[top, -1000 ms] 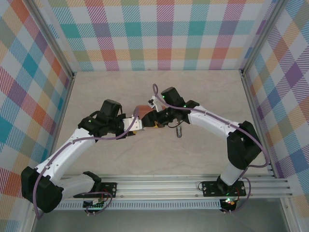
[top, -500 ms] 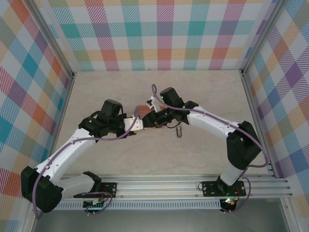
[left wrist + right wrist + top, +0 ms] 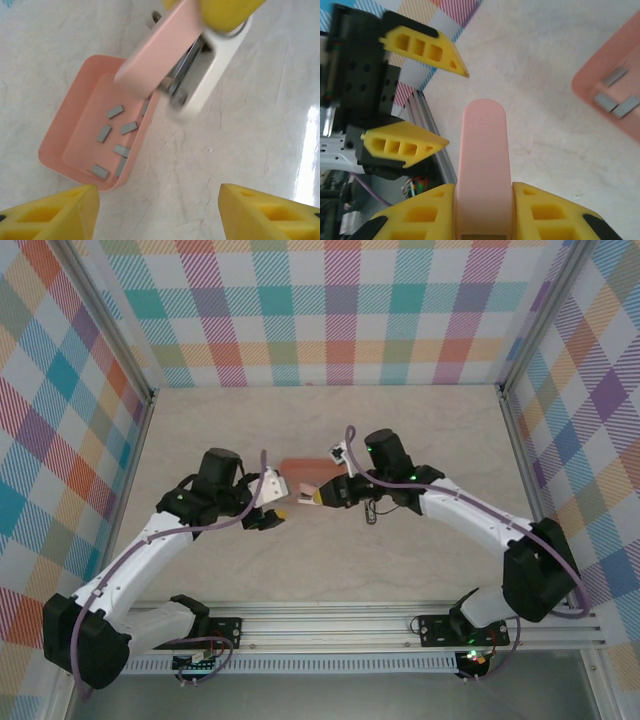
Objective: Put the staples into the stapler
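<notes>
My right tool (image 3: 482, 200) is closed on the pink stapler (image 3: 482, 145). Its two yellow fingers (image 3: 420, 220) press the body from both sides, and the rounded end of the stapler points away from the wrist. In the left wrist view the stapler looks blurred. It has a white lower part and a metal channel between the two halves, and it crosses one corner of the tray (image 3: 65, 135); I cannot tell if it touches the tray there. My left tool (image 3: 159, 187) is open, with the fingers wide apart and nothing between them, and it faces the stapler from near. The staples (image 3: 128, 128), several small grey strips, lie scattered inside the salmon-pink tray. The tray rests on the pale counter (image 3: 400, 560) between the two arms.
</notes>
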You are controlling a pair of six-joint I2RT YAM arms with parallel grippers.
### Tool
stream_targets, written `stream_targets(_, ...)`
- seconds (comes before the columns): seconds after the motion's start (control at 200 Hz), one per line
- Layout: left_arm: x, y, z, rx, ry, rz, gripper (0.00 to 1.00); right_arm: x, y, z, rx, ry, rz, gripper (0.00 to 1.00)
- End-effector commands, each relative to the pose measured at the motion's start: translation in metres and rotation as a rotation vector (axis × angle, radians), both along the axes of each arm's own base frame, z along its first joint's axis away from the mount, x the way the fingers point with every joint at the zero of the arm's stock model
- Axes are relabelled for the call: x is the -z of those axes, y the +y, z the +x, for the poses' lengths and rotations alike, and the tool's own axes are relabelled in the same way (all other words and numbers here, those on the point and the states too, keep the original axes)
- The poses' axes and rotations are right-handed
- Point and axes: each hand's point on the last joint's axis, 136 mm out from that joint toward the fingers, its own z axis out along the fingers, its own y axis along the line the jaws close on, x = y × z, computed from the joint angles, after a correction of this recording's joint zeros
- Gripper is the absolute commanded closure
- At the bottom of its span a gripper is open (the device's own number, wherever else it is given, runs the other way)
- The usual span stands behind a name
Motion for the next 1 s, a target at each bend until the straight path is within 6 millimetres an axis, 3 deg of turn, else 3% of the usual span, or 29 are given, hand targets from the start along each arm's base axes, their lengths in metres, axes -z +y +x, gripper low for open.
stream_targets(0.0,-0.033,-0.012,-0.009,0.030,0.035,-0.242,0.38,-0.033,-0.006,-0.003,-0.109,-0.266,0.116,0.83)
stream_targets(0.135,-0.051,-0.021,-0.019,0.087,0.060,-0.363,0.38,-0.048,-0.011,-0.017,-0.214,-0.481,0.160,0.85)
stream_targets(0.26,-0.056,-0.029,-0.027,0.155,0.112,-0.412,0.38,-0.058,-0.009,-0.029,-0.318,-0.599,0.204,0.85)
stream_targets(0.45,-0.064,-0.036,-0.031,0.219,0.131,-0.448,0.40,-0.071,-0.003,-0.040,-0.423,-0.630,0.278,0.85)
stream_targets(0.995,-0.074,-0.043,-0.034,0.279,0.173,-0.495,0.43,-0.073,0.015,-0.042,-0.506,-0.635,0.305,0.87)
